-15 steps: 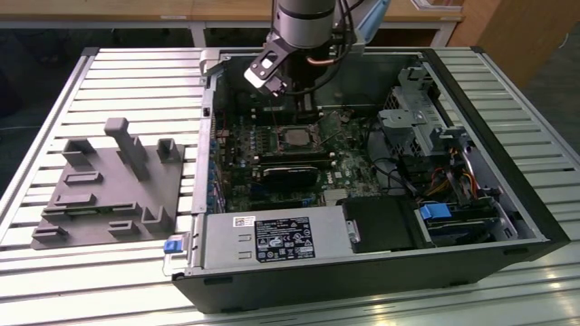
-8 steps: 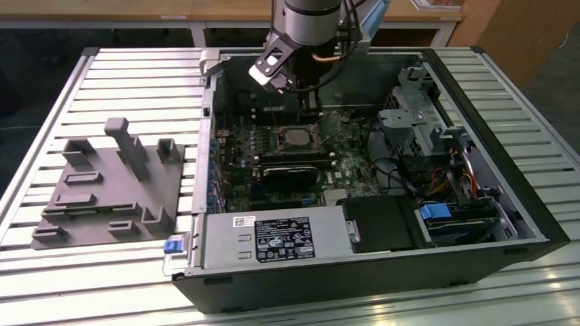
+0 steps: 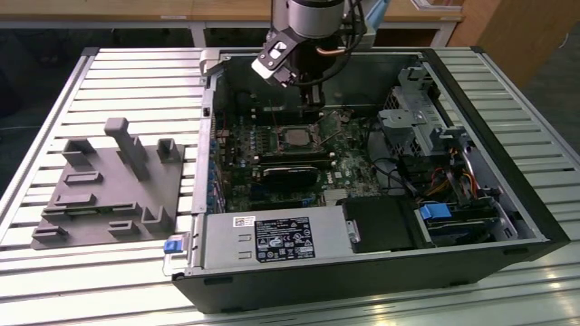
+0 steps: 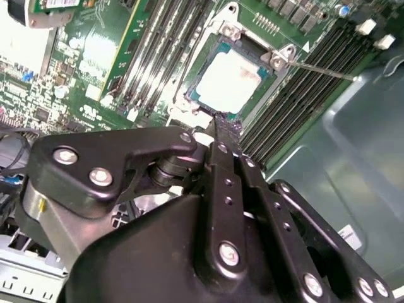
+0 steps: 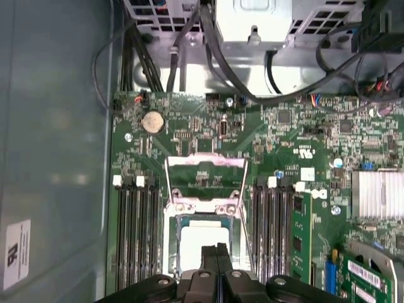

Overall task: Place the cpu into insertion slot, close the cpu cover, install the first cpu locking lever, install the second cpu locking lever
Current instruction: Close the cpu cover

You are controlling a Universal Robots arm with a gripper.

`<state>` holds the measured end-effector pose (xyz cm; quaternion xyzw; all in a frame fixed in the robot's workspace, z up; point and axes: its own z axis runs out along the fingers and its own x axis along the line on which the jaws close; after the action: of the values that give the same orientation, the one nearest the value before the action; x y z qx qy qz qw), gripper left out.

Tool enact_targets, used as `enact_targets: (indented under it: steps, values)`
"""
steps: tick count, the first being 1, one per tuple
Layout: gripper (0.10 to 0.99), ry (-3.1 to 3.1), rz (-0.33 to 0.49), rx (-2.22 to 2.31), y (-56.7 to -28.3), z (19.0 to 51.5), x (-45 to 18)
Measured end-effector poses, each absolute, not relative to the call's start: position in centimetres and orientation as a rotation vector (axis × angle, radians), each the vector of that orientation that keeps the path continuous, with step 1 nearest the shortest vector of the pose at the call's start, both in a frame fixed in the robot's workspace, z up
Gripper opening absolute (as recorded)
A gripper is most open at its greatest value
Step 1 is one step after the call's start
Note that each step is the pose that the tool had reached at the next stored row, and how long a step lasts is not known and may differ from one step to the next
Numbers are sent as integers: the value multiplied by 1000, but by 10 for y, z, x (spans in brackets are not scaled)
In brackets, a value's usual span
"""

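A slatted metal table point(image 3: 118, 75) carries an open black computer case point(image 3: 363, 278), and a grey fixture plate point(image 3: 109, 183) lies beside it towards the exterior view's left. Near the centre of that view the cpu point(image 3: 297, 138) lies flat in the insertion slot point(image 5: 172, 249) on the green motherboard point(image 3: 349, 170). In the first wrist view the cpu cover point(image 5: 205, 180) stands swung open just beyond it, with memory slots point(image 5: 136, 233) on either side. The gripper point(image 3: 314, 112) hangs close over the socket's edge, its fingers point(image 5: 210, 265) pressed together with nothing between them.
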<state>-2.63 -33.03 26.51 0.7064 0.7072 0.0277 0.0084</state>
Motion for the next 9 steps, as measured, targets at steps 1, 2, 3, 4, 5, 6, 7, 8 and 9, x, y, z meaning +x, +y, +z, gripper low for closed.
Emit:
enact_targets:
  steps: [1, 2, 3, 4, 5, 6, 7, 8, 9]
  values:
    - [106, 2210, 87, 2207, -330, 265, -25]
    - [106, 2210, 87, 2207, -330, 265, -23]
    - [106, 2210, 87, 2207, -330, 265, -21]
    - [106, 2210, 87, 2207, -330, 265, -20]
    - [106, 2210, 87, 2208, -330, 265, -18]
    - [106, 2210, 87, 2208, -330, 265, -16]
    - [106, 2210, 87, 2208, -330, 265, -14]
    - [106, 2210, 87, 2208, -330, 265, -13]
    - [106, 2210, 87, 2208, -330, 265, -11]
